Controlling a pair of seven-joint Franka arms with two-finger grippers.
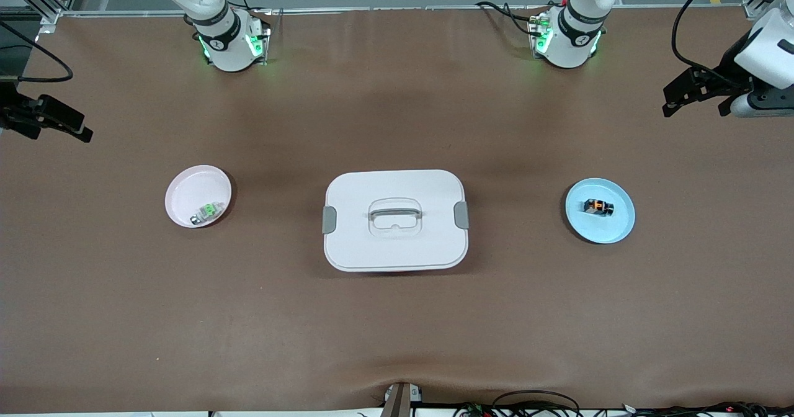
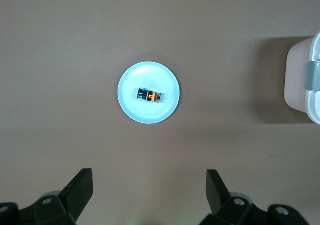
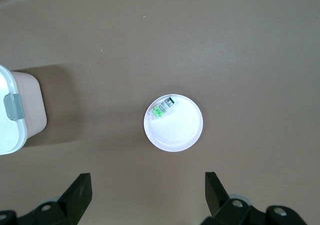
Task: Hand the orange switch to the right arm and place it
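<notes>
1. Left gripper [image 1: 695,97]: up in the air over bare table [image 1: 397,330] at the left arm's end, well apart from everything. Fingers [image 2: 80,187] spread wide, nothing between them.
2. Right gripper [image 1: 56,122]: likewise raised over the right arm's end of the table, fingers [image 3: 79,190] wide apart and empty. Both arms appear to wait.
3. Orange switch [image 1: 598,206]: lies near the middle of the blue plate [image 1: 614,234], toward the left arm's end of the table. In the left wrist view the orange switch [image 2: 149,95] and the blue plate [image 2: 137,112] sit well clear of the open fingers.
4. Orientation: orange face turned up; long axis runs roughly along the table's length, tilted slightly, so that its end toward the left arm's end sits a little nearer the front camera.
5. White lidded box [image 1: 396,219] at table centre, handle on top, grey clips at both ends, closed.
6. Pink plate [image 1: 186,184] toward the right arm's end holds a similar green-faced part [image 1: 209,211], near its rim.
7. Progress, as judged: nothing begun. Pick-up by the left gripper, handover to the right gripper and placement all remain. Where it goes is not evident.
</notes>
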